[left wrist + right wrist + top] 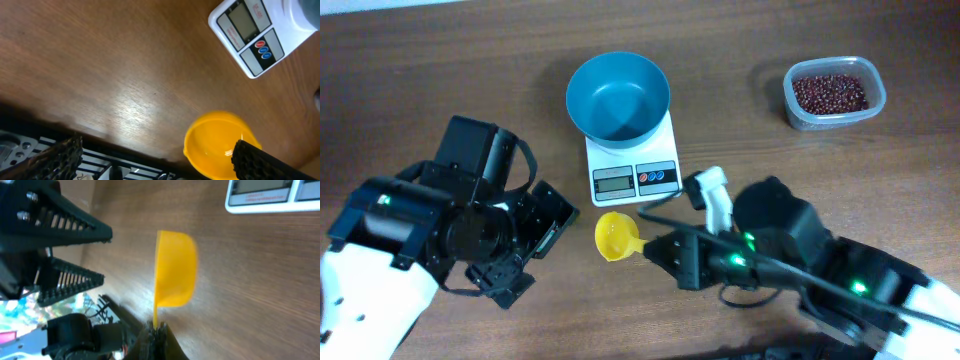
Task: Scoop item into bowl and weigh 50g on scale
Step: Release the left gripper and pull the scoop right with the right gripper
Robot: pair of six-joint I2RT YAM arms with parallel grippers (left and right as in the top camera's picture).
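Right now the right gripper (156, 339) is pinched fully closed on the thin handle of a yellow scoop (175, 270), with the cup of the scoop sticking out past its fingertips. From overhead the cup opens upward and sits to the left of that gripper, just near of the scale's (632, 165) front edge. Whether the cup rests on the table (440, 70) or hangs just above it cannot be told.

To the left of the scoop, the left gripper (157, 149) stands spread wide with nothing between its jaws. In its own wrist view one ribbed finger (57, 156) is at the lower left. The other overlaps the scoop's rim at the lower right, and it is unclear whether the two touch.

Farther out, the white scale stands at the middle of the table. Its grey display (613, 181) and its red and blue buttons (657, 177) face the near side. The teal bowl (618, 97) sits on the scale's platform and overhangs it at the far side.

Well apart, at the far right of the table, the red-brown beans (829, 93) lie heaped in a clear plastic tub (876, 103).
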